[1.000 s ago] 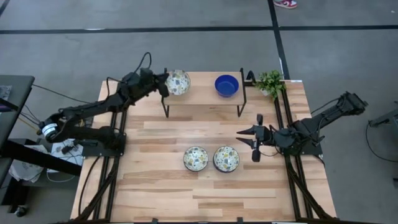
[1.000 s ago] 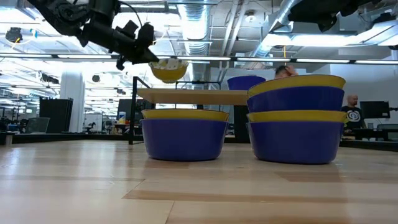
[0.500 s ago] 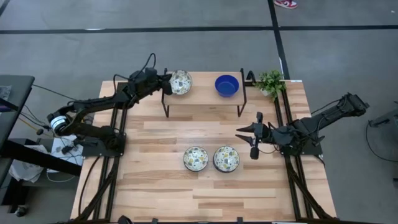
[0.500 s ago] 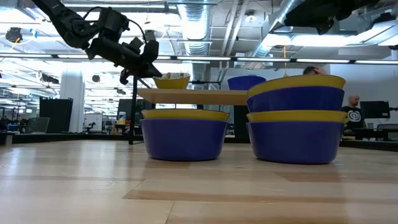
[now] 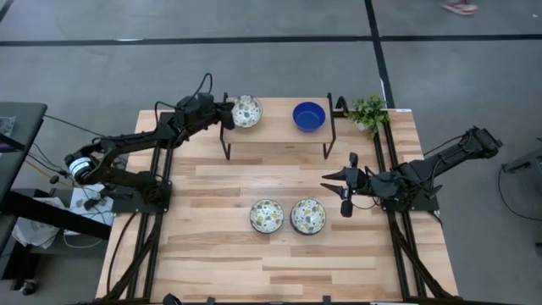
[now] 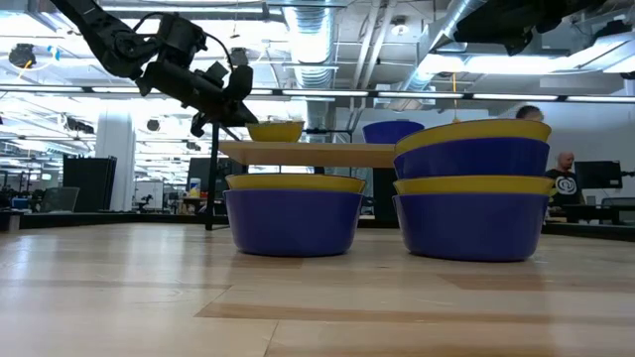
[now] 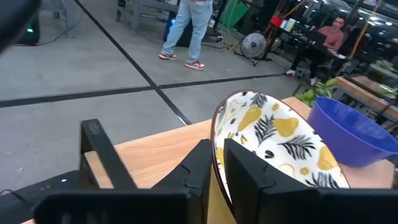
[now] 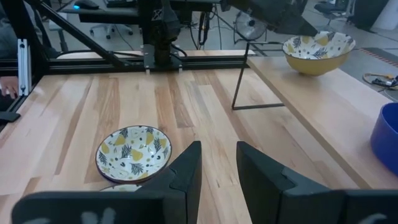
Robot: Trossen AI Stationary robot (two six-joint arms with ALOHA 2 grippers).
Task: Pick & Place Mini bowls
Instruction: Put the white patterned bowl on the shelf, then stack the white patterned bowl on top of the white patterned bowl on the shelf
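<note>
A patterned bowl (image 5: 246, 111) is set upright at the left end of the raised shelf (image 5: 275, 132), beside the blue bowl (image 5: 309, 116). Its rim is straddled by the left gripper (image 5: 227, 113), jaws narrow, apparently letting go. The right gripper (image 5: 343, 187) waits with jaws parted and empty near the desk's right edge.

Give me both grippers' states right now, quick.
Left gripper: jaws straddle the rim of the patterned bowl sitting on the raised shelf; cannot tell whether gripping or released.
Right gripper: open, empty, above the table.
</note>
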